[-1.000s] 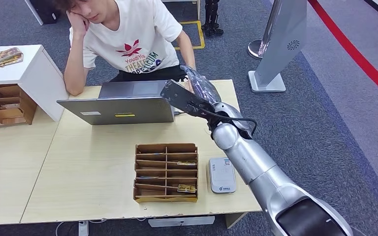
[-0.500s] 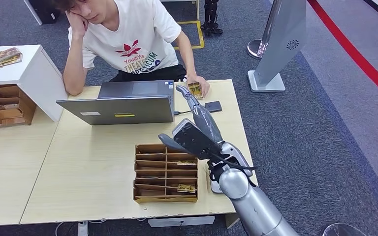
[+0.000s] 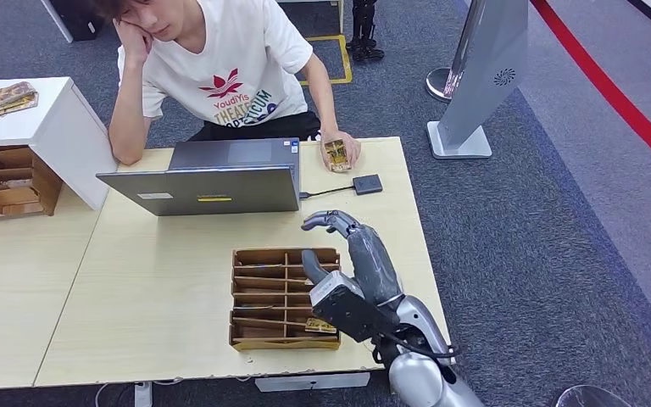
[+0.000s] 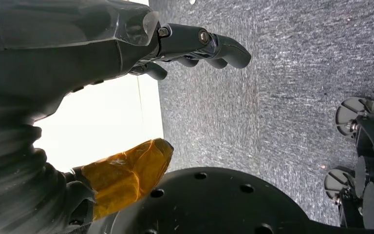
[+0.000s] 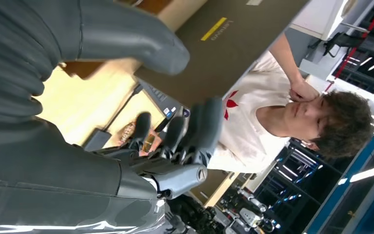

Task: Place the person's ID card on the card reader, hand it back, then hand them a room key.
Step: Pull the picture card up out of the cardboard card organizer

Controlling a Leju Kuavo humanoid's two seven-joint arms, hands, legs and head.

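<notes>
R hand [image 3: 358, 270], fingers apart & empty, is held just above-right of the key organizer [image 3: 286, 297], keys lying flat in slots.

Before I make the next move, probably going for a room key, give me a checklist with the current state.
1. Right hand is empty: ok, the fingers are apart with nothing in them, above the wooden organizer.
2. ID card is out of the way: ok, it is in the person's hand at the far table edge.
3. A key card is available: ok, one lies in the organizer's front right slot.
4. Card reader is empty: cannot tell, the right hand hides it.
5. Left hand is free: ok, it holds nothing and hangs over the carpet.
</notes>
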